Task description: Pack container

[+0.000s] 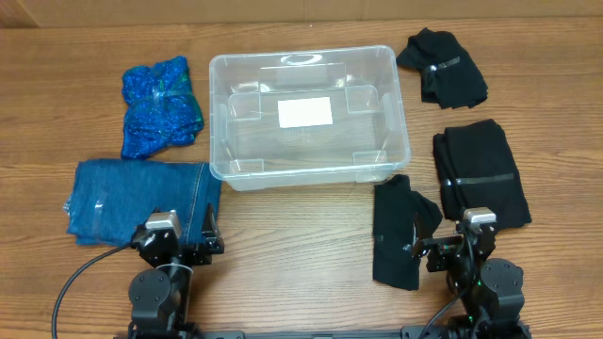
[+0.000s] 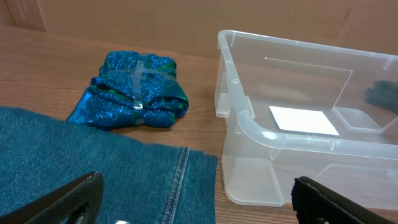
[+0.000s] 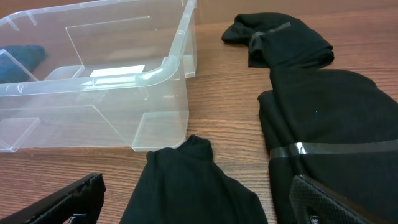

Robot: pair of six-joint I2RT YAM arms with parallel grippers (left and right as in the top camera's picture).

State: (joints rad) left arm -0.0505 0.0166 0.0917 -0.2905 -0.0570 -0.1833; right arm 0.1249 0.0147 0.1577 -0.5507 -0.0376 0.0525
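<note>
step in hand, by my reading, is the first pick. the clear, see-through rectangular plastic container (image 1: 311, 175) sits in the middle of the wooden desk (image 1: 311, 282), toward the far edge, and holds nothing but the white rectangular label (image 1: 304, 111) on its bottom.

the left gripper (image 2: 198, 180) hangs low near the front-left corner, fingers spread wide with nothing between them, over the near edge of the folded blue denim garment (image 1: 122, 198). the right gripper (image 3: 198, 182) is near the front-right corner, likewise spread and empty, right above the narrow folded black cloth (image 1: 396, 231) that lies just in front of the container's near-right corner.

the next move calls for one arm to drop onto the fold below it, pinch through enough layers that the bundle lifts whole, then clear the thick rim before letting go inside. the denim looks the bulkiest and probably wants the floor of the bin first.

count — one container, two grippers, five bundles of cloth:
- one denim, front-left
- one glittery blue-green bundle (image 1: 160, 105) bound with clear tape, toward the far-left corner
- three black: the narrow one, a large flat folded black garment (image 1: 480, 169) along the right edge, and a small crumpled black bundle (image 1: 443, 66) at the far-right corner
</note>
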